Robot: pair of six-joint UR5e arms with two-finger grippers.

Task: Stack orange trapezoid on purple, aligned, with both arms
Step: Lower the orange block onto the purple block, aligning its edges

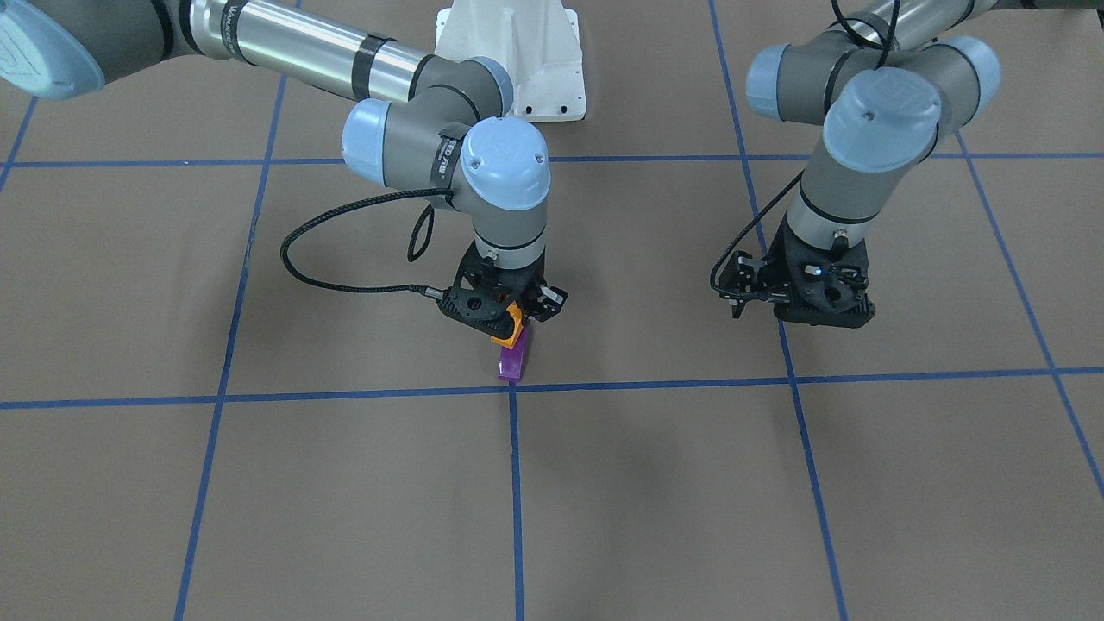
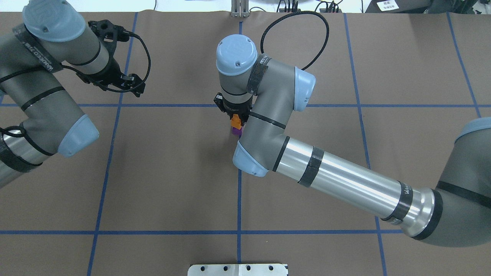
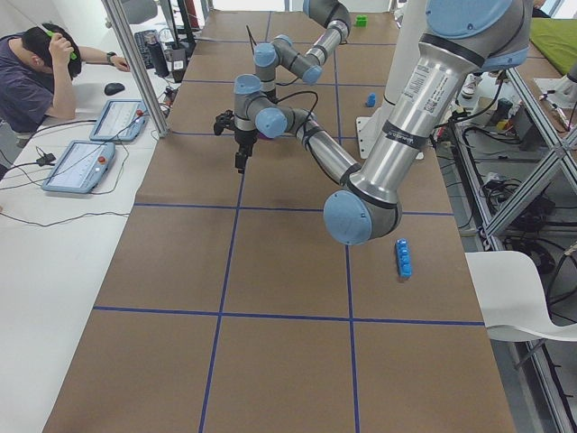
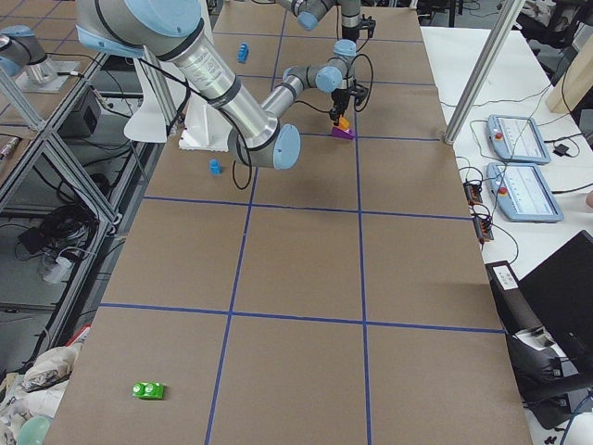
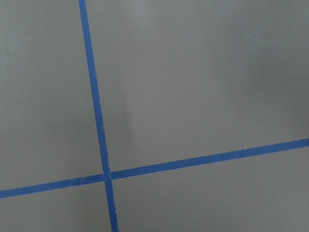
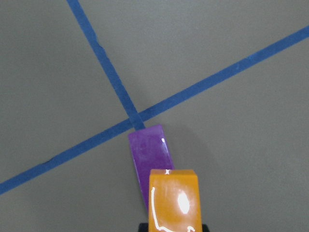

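We see the right gripper (image 1: 517,321) clamped on the orange (image 1: 510,327), right above the purple (image 1: 512,360); the left gripper (image 1: 800,300) hangs well apart, and its jaws stand wide open.

The trapezoid (image 1: 508,334) hangs above sloped brick (image 1: 512,360), beside tape crossing (image 1: 513,389)

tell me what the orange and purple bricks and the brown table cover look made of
Orange trapezoid: probably hard moulded plastic, glossy; sharp white glints on its face.
Purple brick: seemingly the same glossy plastic; a small bright highlight near its edge.
Brown table cover: matte, perhaps paper or card; no reflections show.
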